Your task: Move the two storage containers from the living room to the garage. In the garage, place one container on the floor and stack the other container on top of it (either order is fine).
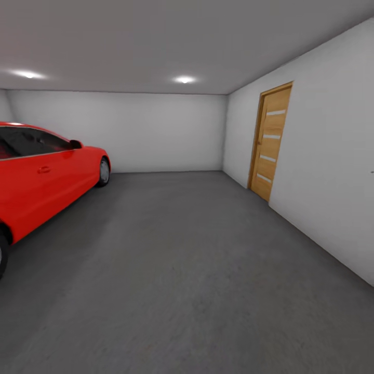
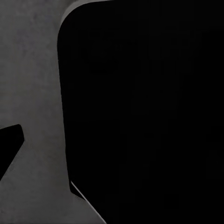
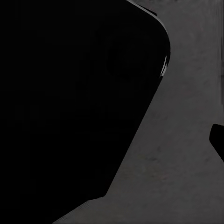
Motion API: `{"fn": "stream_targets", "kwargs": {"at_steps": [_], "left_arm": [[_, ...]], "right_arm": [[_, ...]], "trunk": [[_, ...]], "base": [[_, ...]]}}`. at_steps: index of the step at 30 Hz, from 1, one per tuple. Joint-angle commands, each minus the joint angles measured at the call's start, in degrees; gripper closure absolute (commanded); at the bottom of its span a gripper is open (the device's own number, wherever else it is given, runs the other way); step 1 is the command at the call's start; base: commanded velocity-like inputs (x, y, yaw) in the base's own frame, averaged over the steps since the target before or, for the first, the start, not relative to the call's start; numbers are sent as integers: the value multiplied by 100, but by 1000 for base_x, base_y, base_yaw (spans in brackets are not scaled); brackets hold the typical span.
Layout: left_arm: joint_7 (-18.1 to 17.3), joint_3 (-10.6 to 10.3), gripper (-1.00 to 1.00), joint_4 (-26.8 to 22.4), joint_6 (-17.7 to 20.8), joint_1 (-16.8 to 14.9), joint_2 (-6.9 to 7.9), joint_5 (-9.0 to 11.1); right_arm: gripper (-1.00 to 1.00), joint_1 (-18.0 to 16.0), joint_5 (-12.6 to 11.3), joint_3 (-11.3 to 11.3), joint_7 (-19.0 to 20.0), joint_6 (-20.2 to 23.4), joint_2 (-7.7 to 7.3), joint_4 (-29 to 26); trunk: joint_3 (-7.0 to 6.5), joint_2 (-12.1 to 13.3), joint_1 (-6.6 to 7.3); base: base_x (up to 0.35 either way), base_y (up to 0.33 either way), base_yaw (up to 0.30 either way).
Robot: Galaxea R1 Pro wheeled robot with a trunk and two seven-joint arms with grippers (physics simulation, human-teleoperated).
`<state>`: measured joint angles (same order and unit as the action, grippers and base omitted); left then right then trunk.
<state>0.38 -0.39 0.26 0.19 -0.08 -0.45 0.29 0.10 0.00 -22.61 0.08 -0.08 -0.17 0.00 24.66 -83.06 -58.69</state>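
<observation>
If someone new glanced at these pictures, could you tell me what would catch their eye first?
A bright red car parked along the left side of the garage stands out against the dark grey floor. Next comes the wooden door with pale horizontal strips in the white right wall, under two ceiling lights.

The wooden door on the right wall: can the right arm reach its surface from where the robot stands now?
Probably not. The wooden door stands well ahead across open grey floor; nothing blocks the way, but the robot would likely need to drive closer.

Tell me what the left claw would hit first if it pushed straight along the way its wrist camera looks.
Probably the grey floor, seen beside a large black shape, likely robot body; depth is unclear.
</observation>
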Motion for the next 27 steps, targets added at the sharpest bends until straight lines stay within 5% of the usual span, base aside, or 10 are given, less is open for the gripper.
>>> {"fn": "stream_targets", "kwargs": {"at_steps": [1, 11, 27], "left_arm": [[4, -2, -100, 1, 1, -1, 0, 4], [14, 11, -100, 1, 1, -1, 1, 15], [15, 21, -100, 1, -1, -1, 9, 24]], "right_arm": [[-100, -2, 0, -24, 1, -1, -1, 0], [-100, -2, 0, -24, 1, 34, -1, 0], [-100, -2, 0, -24, 3, 69, -1, 0]], "trunk": [[3, -2, -4], [3, -2, -4], [3, -2, -4]], "base": [[321, 0, -293], [324, 0, -256], [329, 0, -15]]}}
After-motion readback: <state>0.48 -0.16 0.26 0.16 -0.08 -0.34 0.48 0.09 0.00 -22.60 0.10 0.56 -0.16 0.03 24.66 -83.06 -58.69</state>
